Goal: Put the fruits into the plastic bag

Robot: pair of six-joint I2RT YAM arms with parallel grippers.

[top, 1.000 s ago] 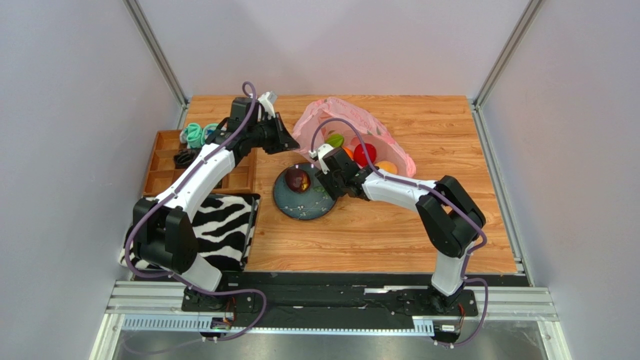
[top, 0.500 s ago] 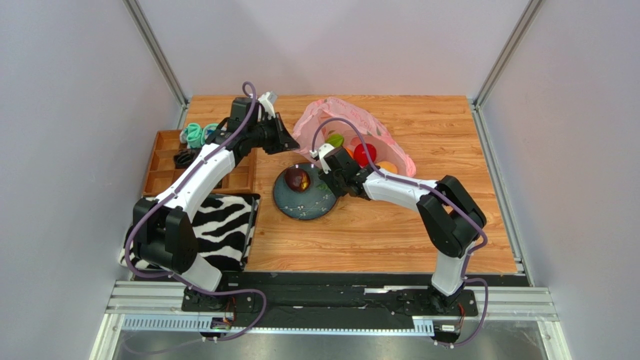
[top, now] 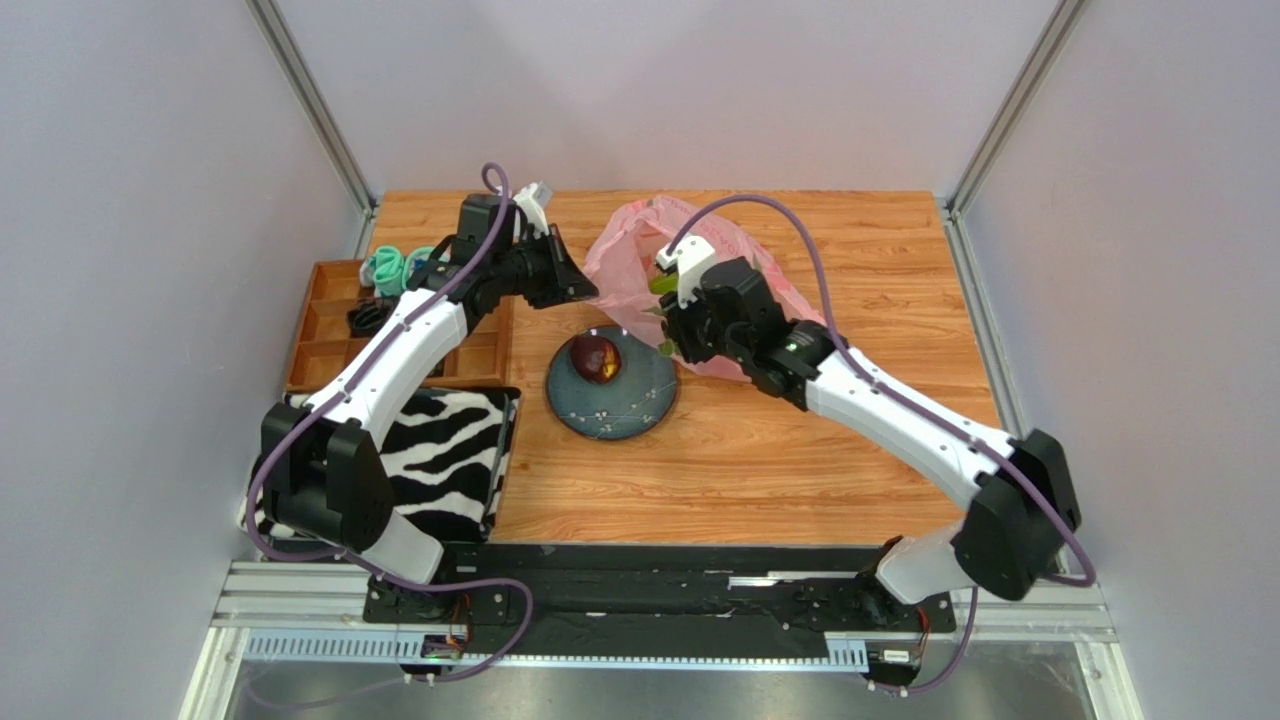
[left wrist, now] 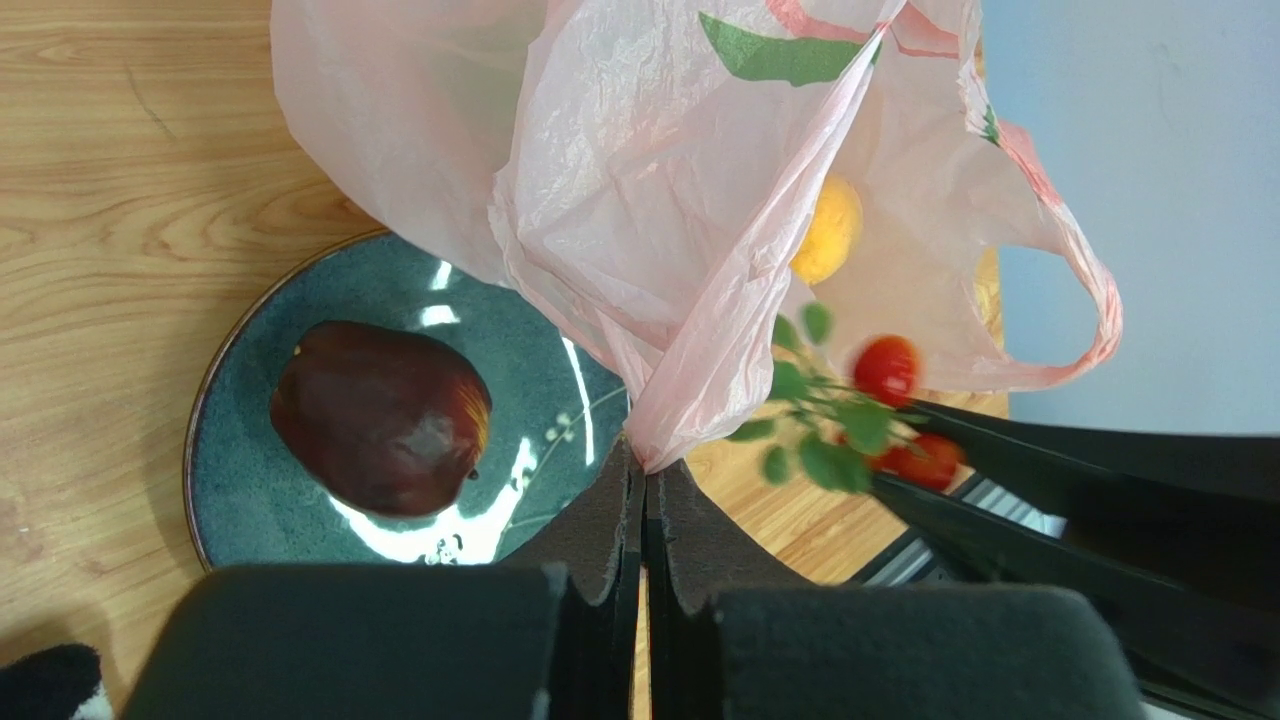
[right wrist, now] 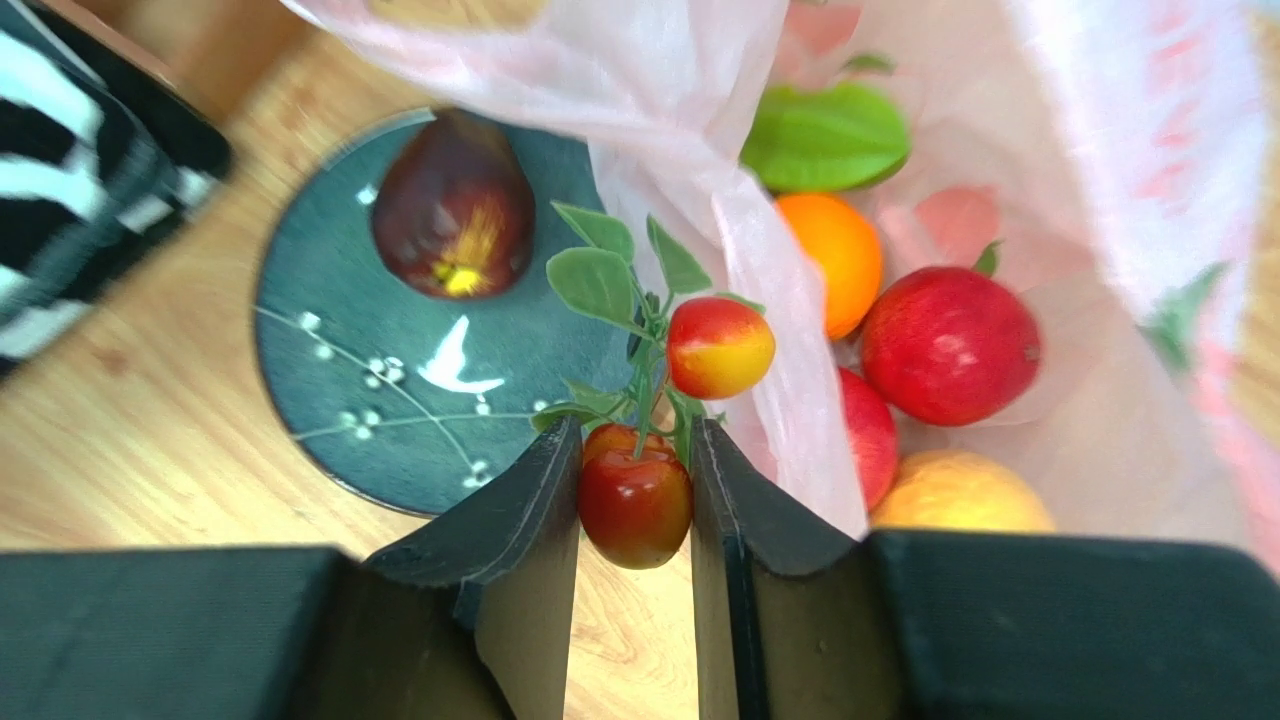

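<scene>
- The left arm's jaws are pressed together on a pinched fold of the thin translucent pink plastic bag (left wrist: pixel 646 375). They hold its rim up high above the far edge of the dark blue-grey round plate (left wrist: pixel 241 495).
- The right arm's jaws are clamped on the lower berry of a sprig of red berries with green leaves (right wrist: pixel 636 503). The second berry and the leaves stick out past the jaw tips.
- In the right wrist view the sprig sits at centre frame, over the plate's right edge and against the bag's open rim. Whether it has crossed the rim cannot be told.
- A dark purple fruit (right wrist: pixel 454 203) lies on the plate, upper left of the right arm's jaws and apart from them.
- Inside the bag, at right of frame, lie a green oval fruit (right wrist: pixel 824 135), an orange (right wrist: pixel 831 255), a red apple (right wrist: pixel 950 342) and a yellow-orange peach (right wrist: pixel 962 495).
- In the top view, a zebra-striped cloth (top: pixel 443 458) lies at the lower left of the wooden desk (top: pixel 721 480), with a wooden compartment tray (top: pixel 334 323) behind it.
</scene>
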